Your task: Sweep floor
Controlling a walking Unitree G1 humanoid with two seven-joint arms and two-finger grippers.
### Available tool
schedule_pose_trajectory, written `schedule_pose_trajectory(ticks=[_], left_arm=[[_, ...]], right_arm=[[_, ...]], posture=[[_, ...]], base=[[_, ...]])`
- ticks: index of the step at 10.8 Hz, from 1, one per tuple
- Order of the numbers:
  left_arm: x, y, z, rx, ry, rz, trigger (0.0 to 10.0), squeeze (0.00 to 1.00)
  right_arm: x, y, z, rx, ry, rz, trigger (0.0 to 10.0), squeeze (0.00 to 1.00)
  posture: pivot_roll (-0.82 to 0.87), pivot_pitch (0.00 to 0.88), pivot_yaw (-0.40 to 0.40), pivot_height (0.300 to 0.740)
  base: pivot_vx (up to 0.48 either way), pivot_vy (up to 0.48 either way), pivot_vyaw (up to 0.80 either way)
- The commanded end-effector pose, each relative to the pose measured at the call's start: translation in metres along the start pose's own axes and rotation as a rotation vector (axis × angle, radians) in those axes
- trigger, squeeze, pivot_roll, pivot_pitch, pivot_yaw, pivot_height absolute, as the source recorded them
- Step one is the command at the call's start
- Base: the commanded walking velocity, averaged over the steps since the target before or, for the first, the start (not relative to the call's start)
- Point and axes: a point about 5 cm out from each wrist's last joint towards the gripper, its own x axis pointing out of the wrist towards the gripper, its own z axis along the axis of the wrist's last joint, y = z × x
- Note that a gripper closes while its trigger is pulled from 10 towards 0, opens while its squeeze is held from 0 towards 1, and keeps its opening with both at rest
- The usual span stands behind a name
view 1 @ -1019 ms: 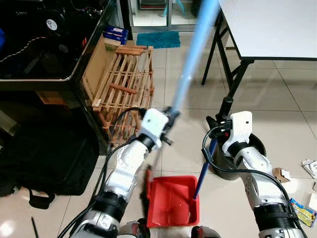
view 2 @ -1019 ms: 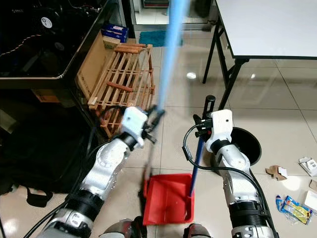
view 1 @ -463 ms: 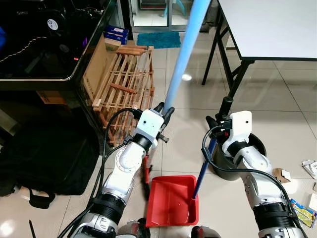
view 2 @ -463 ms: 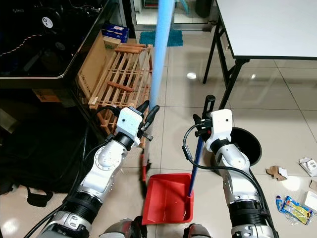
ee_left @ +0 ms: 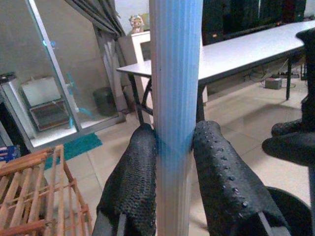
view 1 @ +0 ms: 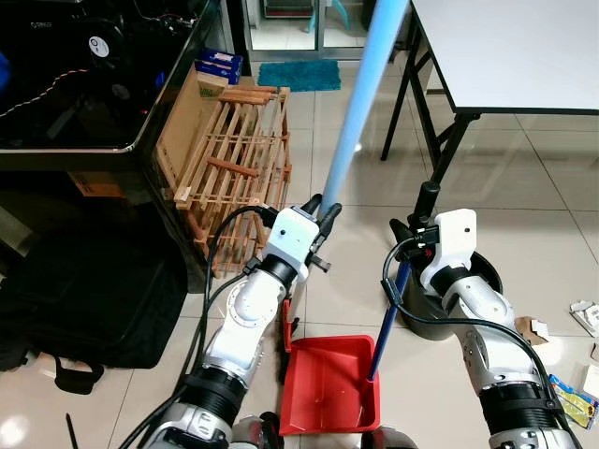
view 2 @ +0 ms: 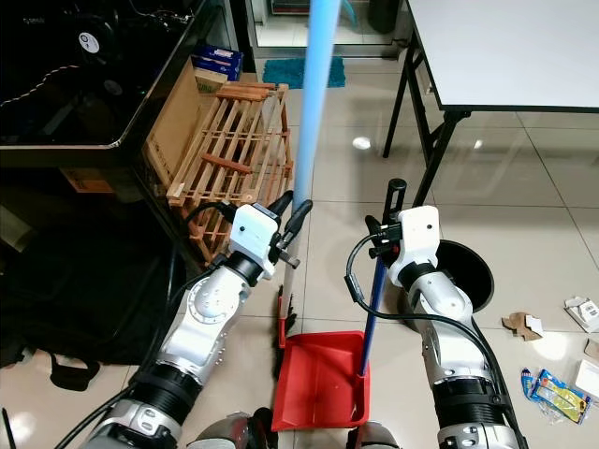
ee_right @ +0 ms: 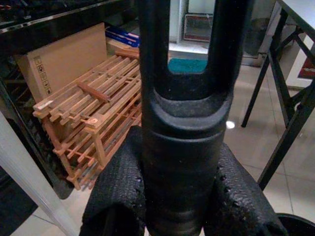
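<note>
Between the left gripper's [ee_left: 173, 162] fingers [ee_left: 135, 177] stands the broom handle [ee_left: 175, 98], clamped.

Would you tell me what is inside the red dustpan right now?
The red dustpan looks bare inside; no litter shows. Its near edge is just inside the frame.
</note>
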Motion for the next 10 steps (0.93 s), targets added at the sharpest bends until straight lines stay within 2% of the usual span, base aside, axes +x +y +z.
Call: schedule_pose_trajectory(ticks=[1, 3, 4, 7, 8, 9, 10], left_arm=[[0.001, -0.004, 0.007, -0.006, -0.053, -0.001, 10.0, 0.0], [0.0, -0.009, 0.004, -0.028, -0.042, -0.011, 10.0, 0.0], [0.0, -0.011, 0.004, -0.03, -0.041, -0.014, 10.0, 0.58], [0.0, -0.013, 0.001, -0.046, -0.024, -0.028, 10.0, 0.58], [-0.001, -0.013, -0.001, -0.046, -0.017, -0.029, 10.0, 0.67], [-0.002, -0.015, -0.002, -0.044, -0.013, -0.032, 10.0, 0.47], [-0.002, -0.015, -0.002, -0.044, -0.012, -0.033, 10.0, 0.48]], right_arm=[[0.002, -0.002, 0.011, -0.003, -0.053, -0.001, 10.0, 0.0], [0.001, -0.002, 0.011, -0.005, -0.05, -0.001, 10.0, 0.0], [0.001, -0.002, 0.01, -0.005, -0.049, -0.002, 10.0, 0.0], [0.001, -0.004, 0.011, -0.008, -0.05, -0.008, 10.0, 0.0], [0.001, -0.005, 0.011, -0.008, -0.05, -0.011, 10.0, 0.0], [0.001, -0.005, 0.011, -0.009, -0.05, -0.011, 10.0, 0.0], [0.0, -0.005, 0.011, -0.009, -0.05, -0.011, 10.0, 0.0]], posture=[[-0.24, 0.124, 0.063, 0.74], [-0.25, 0.129, 0.063, 0.74], [-0.25, 0.128, 0.065, 0.74], [-0.25, 0.129, 0.066, 0.74], [-0.25, 0.13, 0.066, 0.74], [-0.25, 0.131, 0.065, 0.74], [-0.25, 0.131, 0.065, 0.74]], base=[[0.0, 0.0, 0.0], [0.0, 0.0, 0.0], [0.0, 0.0, 0.0], [0.0, 0.0, 0.0], [0.0, 0.0, 0.0], [0.0, 0.0, 0.0], [0.0, 0.0, 0.0]])
